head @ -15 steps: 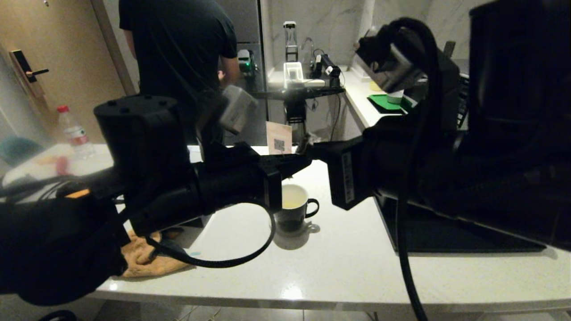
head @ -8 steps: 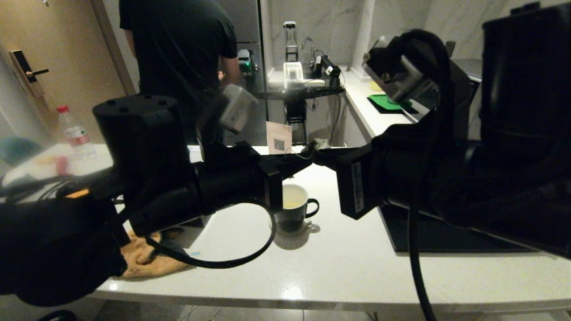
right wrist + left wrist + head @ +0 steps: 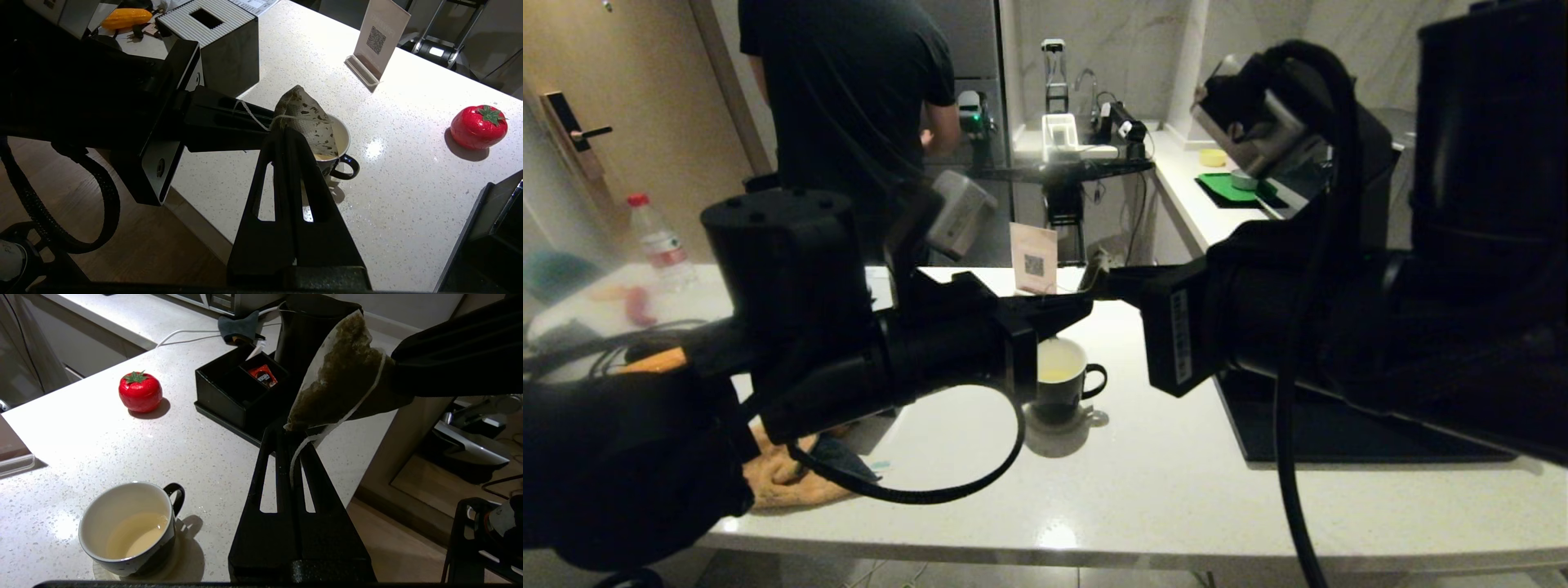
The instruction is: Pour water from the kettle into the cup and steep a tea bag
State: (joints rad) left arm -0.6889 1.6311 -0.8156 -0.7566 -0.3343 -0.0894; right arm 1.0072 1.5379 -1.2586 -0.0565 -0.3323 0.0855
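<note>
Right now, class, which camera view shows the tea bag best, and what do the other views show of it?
The left wrist view: the tea bag shows large in it, leaves visible, held between both closed grippers. The right wrist view shows the bag smaller, above the cup. The head view shows only a sliver between the arms.

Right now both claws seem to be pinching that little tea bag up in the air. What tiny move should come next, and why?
Probably draw the bag away to the right and a little down, to pull out its string. The right gripper pinches the tea bag, the left gripper its string, and it hangs above the cup, which already holds pale water. The bag looks dry, not yet steeping.
</note>
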